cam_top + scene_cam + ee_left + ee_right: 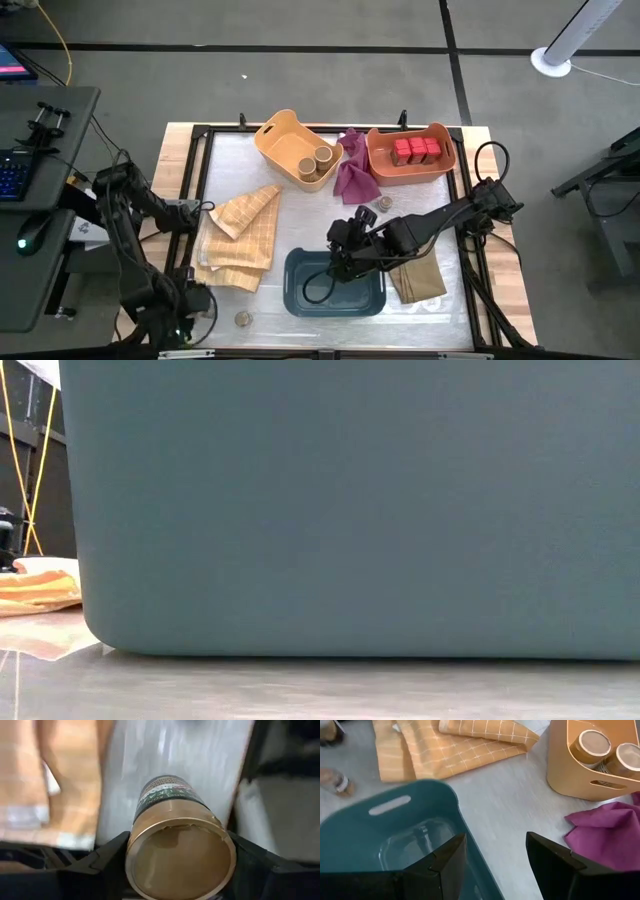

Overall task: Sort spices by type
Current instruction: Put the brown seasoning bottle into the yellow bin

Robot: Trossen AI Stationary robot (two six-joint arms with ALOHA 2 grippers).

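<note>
Labelled spice jar sits clamped between the left gripper's dark fingers, its closed end facing the wrist camera, near the desk's front-left corner. Right gripper hovers over the teal bin's back rim, fingers spread apart around nothing. Two more jars stand in the yellow bin at the back edge; red tins fill the orange bin. One small jar lies near the front edge.

Matt plastic teal bin; woven checked cloths; labelled spice jar.
</note>
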